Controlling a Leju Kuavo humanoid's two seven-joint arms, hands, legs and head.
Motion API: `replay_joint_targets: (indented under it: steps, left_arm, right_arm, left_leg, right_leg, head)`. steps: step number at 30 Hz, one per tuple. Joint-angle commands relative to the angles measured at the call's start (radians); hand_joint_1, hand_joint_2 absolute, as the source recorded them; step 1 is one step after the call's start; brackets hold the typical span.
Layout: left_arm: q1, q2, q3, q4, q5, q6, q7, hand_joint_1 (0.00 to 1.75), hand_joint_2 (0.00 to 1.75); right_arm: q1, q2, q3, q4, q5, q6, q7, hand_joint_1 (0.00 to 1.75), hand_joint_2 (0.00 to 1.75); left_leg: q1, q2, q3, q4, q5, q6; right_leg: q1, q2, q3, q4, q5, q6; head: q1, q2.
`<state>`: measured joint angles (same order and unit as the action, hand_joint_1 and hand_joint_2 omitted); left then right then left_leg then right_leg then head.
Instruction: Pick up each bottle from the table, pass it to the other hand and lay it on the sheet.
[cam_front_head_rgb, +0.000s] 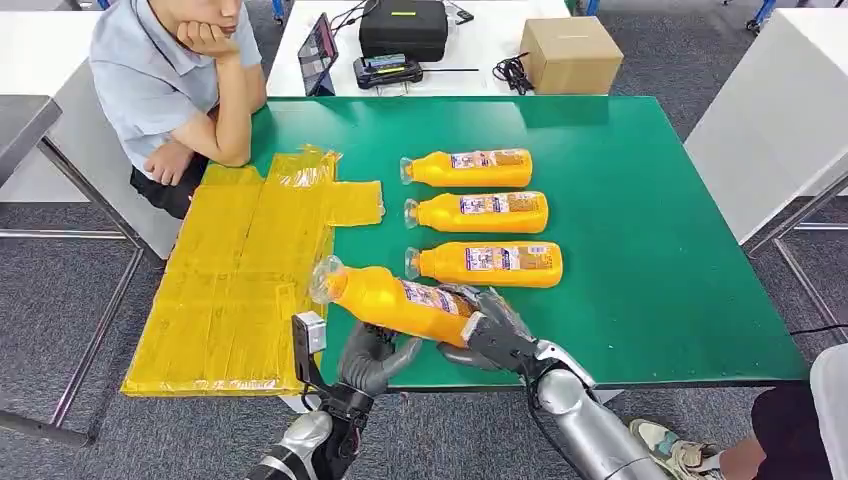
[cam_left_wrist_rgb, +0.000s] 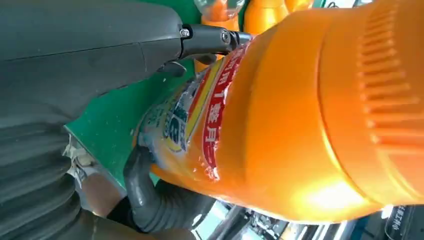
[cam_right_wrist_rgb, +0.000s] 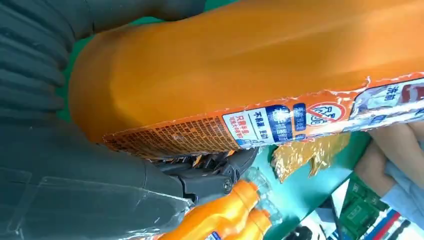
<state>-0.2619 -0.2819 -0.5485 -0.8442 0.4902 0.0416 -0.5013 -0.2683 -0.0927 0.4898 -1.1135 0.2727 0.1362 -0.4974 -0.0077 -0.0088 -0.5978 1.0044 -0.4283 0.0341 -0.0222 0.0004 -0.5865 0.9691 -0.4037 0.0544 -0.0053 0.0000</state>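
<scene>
Above table edge: right hand (cam_front_head_rgb: 492, 325) is clamping the base of one orange bottle (cam_front_head_rgb: 392, 299), tilting it over the green table (cam_front_head_rgb: 660, 250)
Left hand (cam_front_head_rgb: 372, 358): is cupping beneath that bottle; whether it is gripping, cannot tell
Lying on table: three more orange bottles (cam_front_head_rgb: 478, 213) are resting in a column
Yellow sheet (cam_front_head_rgb: 235, 285): one, lying bare

- Held bottle (cam_front_head_rgb: 395, 300): orange, clear cap, label in white, blue and red.
- Three bottles lying on the table (cam_front_head_rgb: 480, 217): orange, same labels.
- Table (cam_front_head_rgb: 650, 200): green.
- Sheet (cam_front_head_rgb: 240, 270), left: yellow, glossy.
- Hands (cam_front_head_rgb: 490, 325): dark grey; arms silver.
- Far box (cam_front_head_rgb: 570, 55): brown.
</scene>
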Motion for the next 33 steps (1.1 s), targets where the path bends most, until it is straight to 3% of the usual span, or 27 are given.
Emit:
replay_joint_targets:
  steps: [1,8,14,15,16,20,21,22,23,33]
  left_arm:
    - [-0.052,-0.001,0.001,0.039,-0.011,0.072,-0.038,0.0,1.75]
    - [-0.064,-0.004,0.009,0.017,-0.028,0.111,-0.061,0.0,1.75]
    - [-0.059,-0.002,0.015,0.022,0.007,0.061,-0.038,0.0,1.75]
    - [-0.059,-0.001,0.015,0.025,0.009,0.059,-0.037,1.52,1.75]
    - [-0.059,0.003,0.007,0.026,0.018,0.022,-0.031,1.75,1.75]
    - [-0.057,0.001,0.005,0.027,0.017,0.013,-0.036,1.75,1.75]
    - [-0.056,-0.001,0.006,0.024,0.024,0.003,-0.033,1.75,1.75]
    - [-0.056,-0.001,0.008,0.022,0.028,-0.001,-0.032,1.75,1.75]
    - [-0.055,-0.002,0.012,0.018,0.036,-0.005,-0.028,1.75,1.75]
    - [-0.029,0.018,0.017,-0.063,0.051,-0.014,-0.019,1.75,1.75]
  right_arm:
    - [-0.053,0.016,0.057,0.079,-0.003,0.011,0.005,1.62,1.75]
    - [-0.053,0.024,0.089,0.101,0.0,0.016,0.003,1.57,1.75]
    - [-0.052,0.029,0.09,0.111,-0.013,0.021,0.003,1.57,1.75]
    - [-0.053,0.03,0.089,0.113,-0.016,0.022,0.002,1.52,1.75]
    - [-0.053,0.032,0.086,0.112,-0.026,0.029,-0.004,1.47,1.75]
    - [-0.054,0.03,0.086,0.104,-0.027,0.03,-0.004,1.33,1.75]
    - [-0.055,0.029,0.085,0.103,-0.027,0.031,-0.004,1.1,1.75]
    - [-0.054,0.029,0.084,0.104,-0.029,0.032,-0.003,0.45,1.75]
    - [-0.052,0.03,0.079,0.105,-0.033,0.033,-0.002,0.0,1.75]
    - [-0.031,0.036,0.063,0.105,-0.052,0.037,0.003,0.0,1.75]
  left_leg:
    - [0.001,0.002,0.003,0.001,-0.002,-0.002]
    - [0.001,0.002,0.001,0.0,-0.001,-0.002]
    - [0.002,0.002,0.003,0.001,-0.002,-0.003]
    - [0.001,0.002,0.002,0.0,-0.001,-0.002]
    - [0.001,0.001,0.001,0.0,-0.001,-0.001]
    - [0.001,0.002,0.001,0.0,-0.001,-0.002]
    - [0.002,0.003,0.003,0.001,-0.002,-0.003]
    - [0.001,0.002,0.002,0.001,-0.002,-0.002]
    - [0.002,0.003,0.003,0.001,-0.002,-0.003]
    - [0.002,0.003,0.003,0.001,-0.002,-0.002]
  right_leg:
    - [0.002,0.002,0.002,0.0,-0.001,-0.002]
    - [0.001,0.001,0.001,0.0,0.0,-0.002]
    - [0.002,0.001,0.003,0.0,-0.001,-0.003]
    - [0.002,0.001,0.002,0.0,-0.001,-0.002]
    - [0.001,0.001,0.001,0.0,0.0,-0.002]
    - [0.001,0.001,0.001,0.0,0.0,-0.002]
    - [0.002,0.002,0.003,0.0,-0.001,-0.003]
    - [0.001,0.002,0.002,0.0,-0.001,-0.003]
    - [0.002,0.002,0.002,0.0,-0.001,-0.003]
    - [0.002,0.002,0.002,0.0,-0.001,-0.003]
  head:
    - [0.0,0.0]
    - [0.0,0.0]
    - [0.0,0.0]
    - [0.0,0.0]
    - [0.0,0.0]
    - [0.0,0.0]
    - [0.0,0.0]
    - [0.0,0.0]
    - [0.0,0.0]
    - [0.0,0.0]
